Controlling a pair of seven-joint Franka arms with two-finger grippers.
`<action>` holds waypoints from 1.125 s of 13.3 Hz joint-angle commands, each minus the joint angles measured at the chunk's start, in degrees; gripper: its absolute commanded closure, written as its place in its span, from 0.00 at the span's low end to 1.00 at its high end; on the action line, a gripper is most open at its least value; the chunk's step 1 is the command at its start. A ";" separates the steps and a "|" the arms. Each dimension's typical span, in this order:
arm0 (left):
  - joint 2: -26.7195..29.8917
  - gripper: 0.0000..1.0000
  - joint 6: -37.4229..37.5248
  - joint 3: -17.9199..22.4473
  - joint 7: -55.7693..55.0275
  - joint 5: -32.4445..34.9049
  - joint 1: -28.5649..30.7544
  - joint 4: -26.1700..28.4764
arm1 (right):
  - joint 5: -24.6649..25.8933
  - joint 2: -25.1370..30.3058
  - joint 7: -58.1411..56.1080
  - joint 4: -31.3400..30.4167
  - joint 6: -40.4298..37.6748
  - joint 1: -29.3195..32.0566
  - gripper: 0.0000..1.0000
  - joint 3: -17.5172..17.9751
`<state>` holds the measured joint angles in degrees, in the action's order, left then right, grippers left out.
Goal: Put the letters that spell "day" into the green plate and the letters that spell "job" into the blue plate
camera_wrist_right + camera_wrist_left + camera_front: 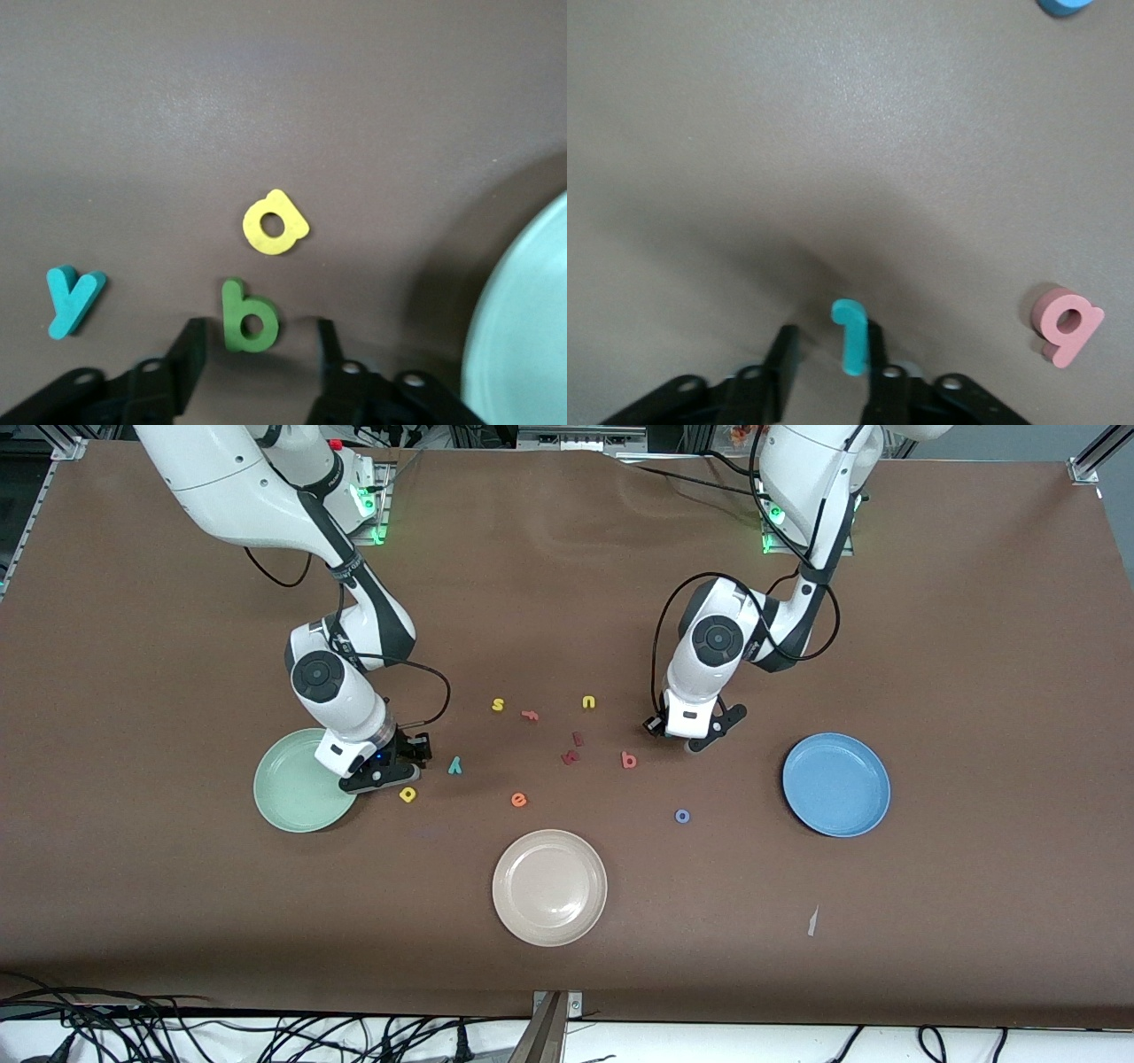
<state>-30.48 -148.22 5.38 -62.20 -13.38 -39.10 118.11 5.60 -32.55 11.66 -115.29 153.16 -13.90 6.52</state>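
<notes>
My right gripper is down at the table beside the green plate, open, with the dark green letter lying between its fingertips and a gap on each side. The yellow letter and the teal "y" lie close by. My left gripper is down too, open around the teal hooked letter. That letter rests against one finger, with a gap to the other. The salmon-pink letter and the blue "o" lie nearby. The blue plate sits toward the left arm's end.
A beige plate sits nearest the front camera. A yellow "s", pink "f", yellow "u", two dark red letters and an orange "e" are scattered mid-table. A paper scrap lies below the blue plate.
</notes>
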 commanded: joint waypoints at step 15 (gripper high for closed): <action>2.44 1.00 20.86 0.95 51.95 9.43 21.06 -11.85 | 0.37 10.93 -13.92 0.42 -14.82 10.28 0.83 0.25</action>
<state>-28.14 -128.32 7.06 -17.79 -5.80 -20.08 106.94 5.65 -22.58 1.97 -113.81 138.80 -6.39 6.06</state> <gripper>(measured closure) 0.894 0.731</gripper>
